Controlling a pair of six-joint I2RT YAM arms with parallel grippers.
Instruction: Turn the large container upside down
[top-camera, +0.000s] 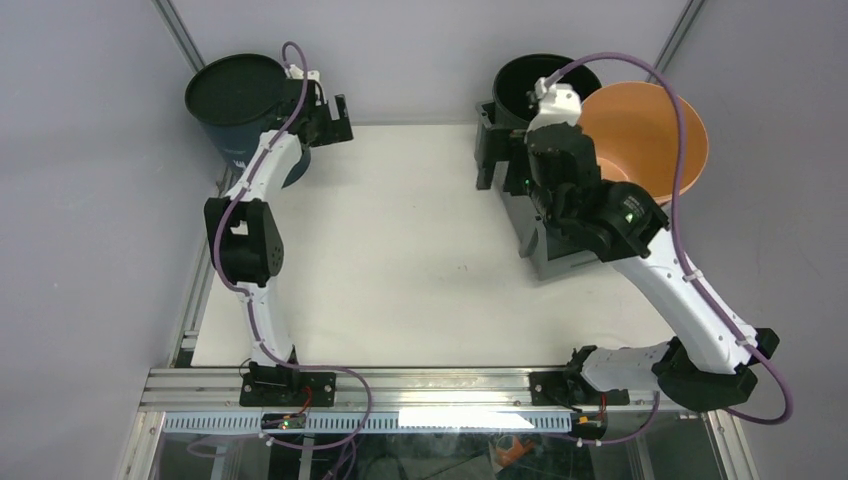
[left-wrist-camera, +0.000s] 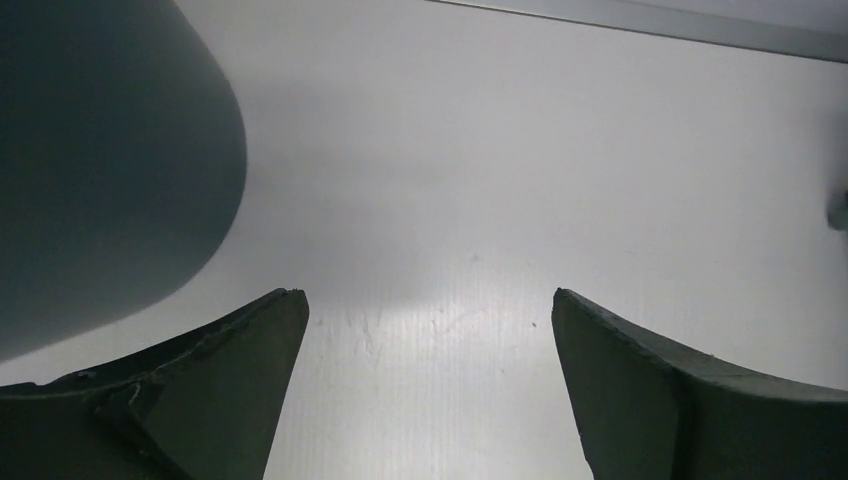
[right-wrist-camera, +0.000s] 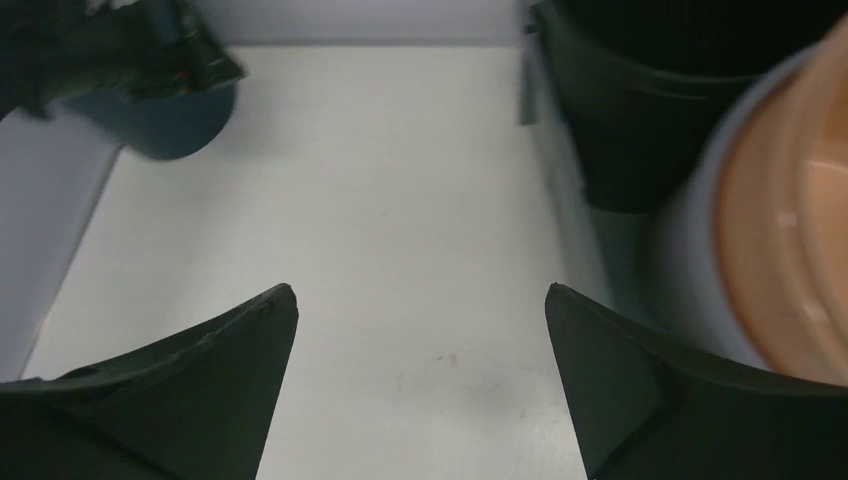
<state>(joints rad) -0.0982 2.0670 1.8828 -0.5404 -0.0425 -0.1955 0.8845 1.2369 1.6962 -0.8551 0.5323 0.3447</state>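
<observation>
Container (top-camera: 548, 262) mouth-up, long axis near-to-far.

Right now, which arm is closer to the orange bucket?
Right. The right end effector hangs a little left of the orange bucket; the left end effector is across the table, beside the blue bucket.

grey container (top-camera: 545, 258), orange bucket (top-camera: 655, 130), white table (top-camera: 400, 260)
</observation>
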